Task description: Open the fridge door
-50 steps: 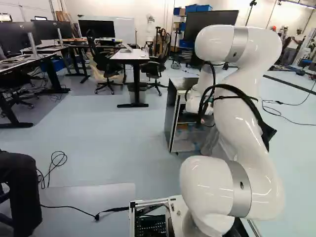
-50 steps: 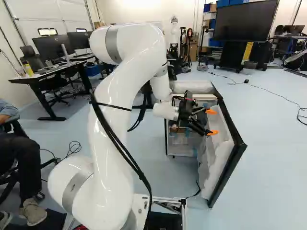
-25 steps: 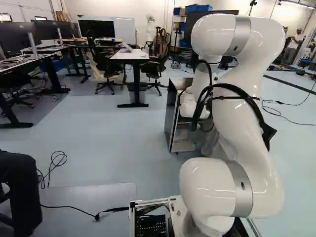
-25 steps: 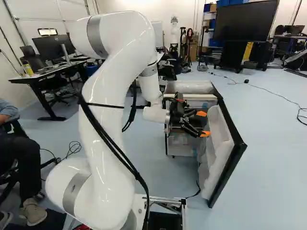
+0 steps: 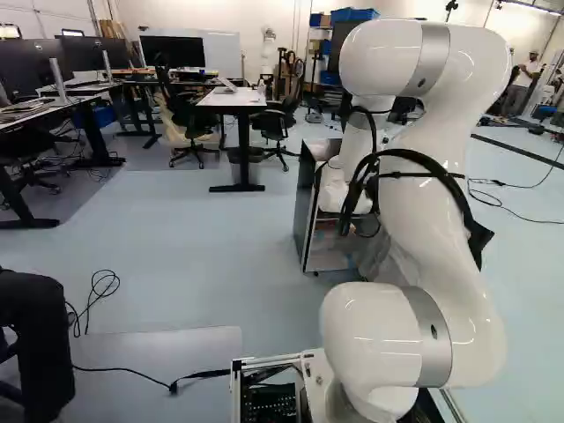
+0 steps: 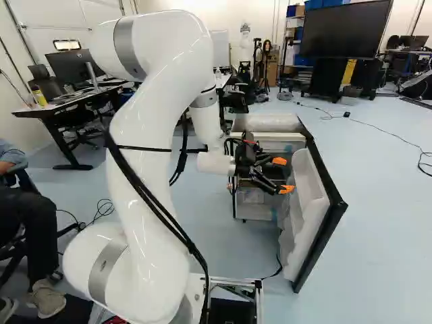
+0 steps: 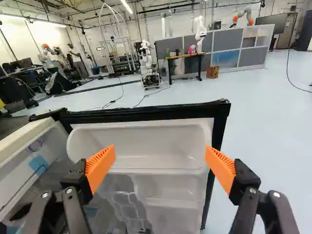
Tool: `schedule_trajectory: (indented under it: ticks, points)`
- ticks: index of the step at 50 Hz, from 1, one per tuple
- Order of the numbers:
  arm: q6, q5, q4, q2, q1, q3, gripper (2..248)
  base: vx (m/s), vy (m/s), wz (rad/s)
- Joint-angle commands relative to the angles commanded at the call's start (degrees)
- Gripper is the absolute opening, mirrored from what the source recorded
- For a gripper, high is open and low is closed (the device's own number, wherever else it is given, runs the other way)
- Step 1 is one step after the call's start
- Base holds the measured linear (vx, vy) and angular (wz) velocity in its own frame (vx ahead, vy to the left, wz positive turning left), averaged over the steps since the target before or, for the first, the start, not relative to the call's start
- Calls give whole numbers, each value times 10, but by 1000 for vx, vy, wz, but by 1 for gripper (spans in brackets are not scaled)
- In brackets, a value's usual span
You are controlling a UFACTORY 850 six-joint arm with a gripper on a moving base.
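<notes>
The fridge [image 6: 266, 123] stands ahead of the arm [image 6: 152, 135], and its door [image 6: 305, 199] is wide open. In the right base view the door slants towards the base, right of the fridge's opening, its pale lining facing the gripper [image 6: 283, 175]. In the left base view the arm hides much of the fridge, and the door is mostly out of sight behind it.

In the wrist view the gripper [image 7: 160, 152] has its fingers well apart, with nothing clamped between the orange pads [image 7: 101, 165]. Ahead, across the gap, lies the door's upper bin [image 7: 141, 146], with more moulded shelving [image 7: 170, 187] below it. The door's black edge runs along the far side of the bin. Whether either finger touches the lining cannot be told.

Beyond the door, another robot [image 7: 148, 66] stands on the floor near a desk [image 7: 183, 56].
</notes>
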Motion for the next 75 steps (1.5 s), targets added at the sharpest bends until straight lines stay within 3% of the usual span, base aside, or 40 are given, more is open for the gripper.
schedule_trajectory:
  ticks: [19, 38, 57, 75]
  points:
    - [0, -8, -21, 13, 3, 10, 247, 0, 0, 0]
    - [0, -23, -65, 41, 10, 30, 247, 0, 0, 0]
    - [0, -48, -133, 84, 20, 62, 247, 0, 0, 0]
    - [0, -79, -218, 137, 33, 102, 247, 0, 0, 0]
